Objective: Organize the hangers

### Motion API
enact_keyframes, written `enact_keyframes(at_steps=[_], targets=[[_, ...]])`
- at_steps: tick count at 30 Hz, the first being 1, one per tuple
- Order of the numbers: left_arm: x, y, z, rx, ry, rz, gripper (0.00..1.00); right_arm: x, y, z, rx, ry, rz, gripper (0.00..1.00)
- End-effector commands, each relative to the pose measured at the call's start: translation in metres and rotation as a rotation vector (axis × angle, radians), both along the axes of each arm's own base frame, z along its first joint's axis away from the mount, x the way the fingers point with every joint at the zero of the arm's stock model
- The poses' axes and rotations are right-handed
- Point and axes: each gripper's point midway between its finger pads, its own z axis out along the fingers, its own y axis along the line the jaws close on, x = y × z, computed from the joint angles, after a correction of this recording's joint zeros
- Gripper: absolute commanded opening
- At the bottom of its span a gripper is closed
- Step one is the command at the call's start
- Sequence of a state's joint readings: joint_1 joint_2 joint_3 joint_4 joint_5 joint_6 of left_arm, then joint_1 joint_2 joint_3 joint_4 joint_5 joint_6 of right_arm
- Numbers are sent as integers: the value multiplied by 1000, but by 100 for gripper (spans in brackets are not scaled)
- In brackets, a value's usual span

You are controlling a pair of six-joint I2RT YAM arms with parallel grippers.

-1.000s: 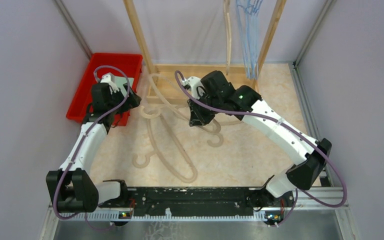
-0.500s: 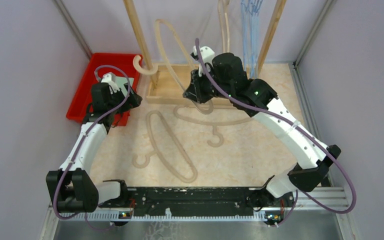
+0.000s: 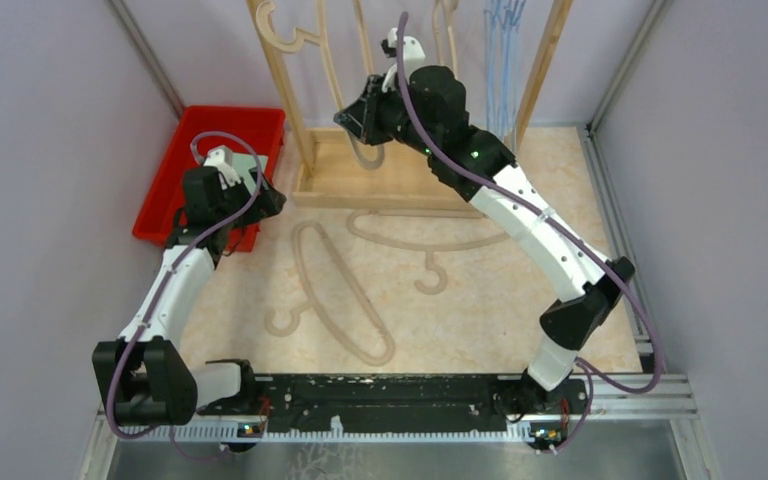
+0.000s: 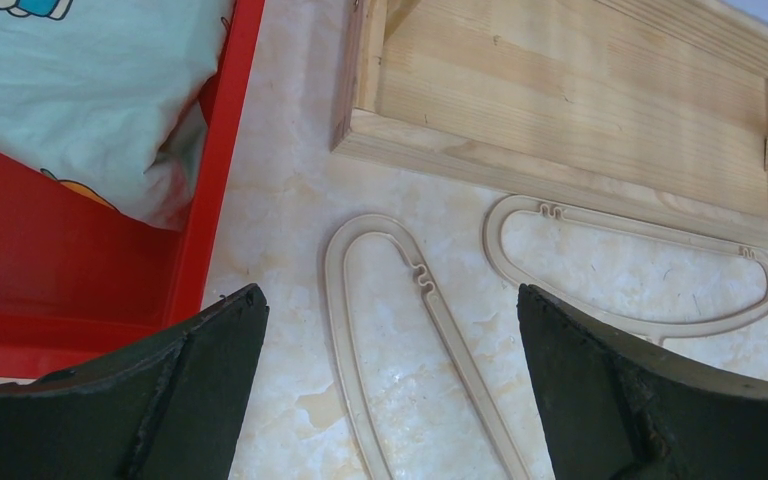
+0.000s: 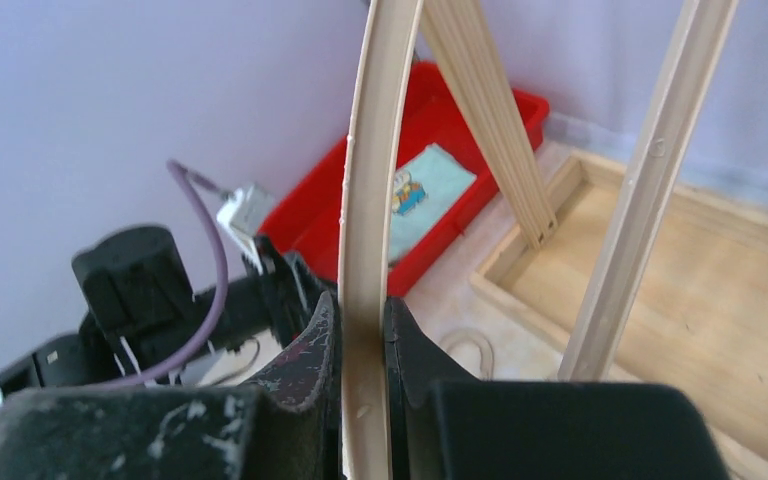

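**1 beige hanger up at the rack, 2 waiting on the bench**

At the far left sits the red bin (image 3: 250, 118) with a pale cloth (image 4: 90, 90) in it; I leave both alone. My left hand (image 4: 388, 300) hovers just beside the bin, fingers spread wide and holding nothing. Under it, 2 beige hangers lie flat on the bench (image 4: 290, 230). The near hanger (image 4: 422, 280) runs near to far, and the far hanger (image 4: 552, 212) lies along the front of the rack's base.

To the right, my right hand (image 5: 363, 330) is raised high in front of the wooden rack (image 3: 282, 82). It is pinched narrow on 1 strand of the held hanger (image 5: 370, 180), whose hook sits up by the rack's left post. Further right, a hung beige hanger (image 3: 450, 40) and the blue wire hangers (image 3: 500, 30) dangle inside the rack.

I judge this to be the hanging step. The top rail is out of view, so I cannot tell how close the hook is to it. The next move calls for bringing the hook over the rail, lowering until the rail takes the weight, then letting go.
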State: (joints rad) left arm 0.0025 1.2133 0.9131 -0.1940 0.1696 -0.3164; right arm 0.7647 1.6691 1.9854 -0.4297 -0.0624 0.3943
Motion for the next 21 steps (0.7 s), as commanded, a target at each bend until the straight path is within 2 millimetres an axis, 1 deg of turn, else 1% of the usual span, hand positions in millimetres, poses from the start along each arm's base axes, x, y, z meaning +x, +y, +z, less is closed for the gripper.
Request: enact_keyframes(at_steps=[1,3,5,13,16,18,21], targets=[[-1,0,5,2,-33,-12,100,18,-3,78,246,-139,-4,0],[-1,0,4,5,-30,-9,100,23,-2,83,282,-147,5,0],[0,1,3,8,-26,-8,100,29,-1,85,308,-142,8,0],[3,-1,-2,3,-14,-14,100,62,-17,89,435,-110,-68,0],[5,-1,-3,4,-10,-16,100,74,-25,86,453,-89,-112,0],[5,0,-4,4,-9,-14,100,80,-30,80,448,-70,-146,0],[6,0,-6,5,-3,-15,100,85,-36,69,429,-39,-175,0]])
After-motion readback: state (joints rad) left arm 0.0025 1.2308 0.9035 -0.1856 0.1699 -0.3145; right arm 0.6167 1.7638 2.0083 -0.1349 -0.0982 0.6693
